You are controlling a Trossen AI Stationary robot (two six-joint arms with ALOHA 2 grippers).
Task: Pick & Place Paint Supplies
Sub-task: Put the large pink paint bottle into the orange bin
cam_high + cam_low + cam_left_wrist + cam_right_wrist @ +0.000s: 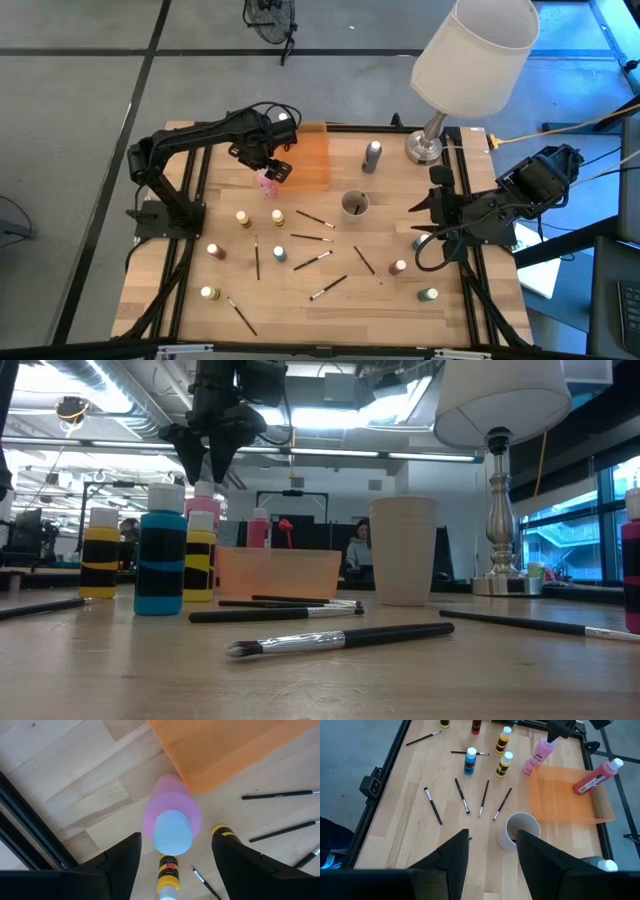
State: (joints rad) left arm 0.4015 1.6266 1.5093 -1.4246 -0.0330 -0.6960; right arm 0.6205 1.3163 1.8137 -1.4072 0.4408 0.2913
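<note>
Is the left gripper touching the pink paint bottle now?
Apart. In the left wrist view, the left gripper is open, and wood shows between each finger and the pink paint bottle standing between them.

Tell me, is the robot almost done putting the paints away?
Not nearly. One red bottle already stands in the orange tray. The left claw is open above the pink bottle beside the tray. The yellow bottles, the blue one and the brushes still wait on the table.
</note>
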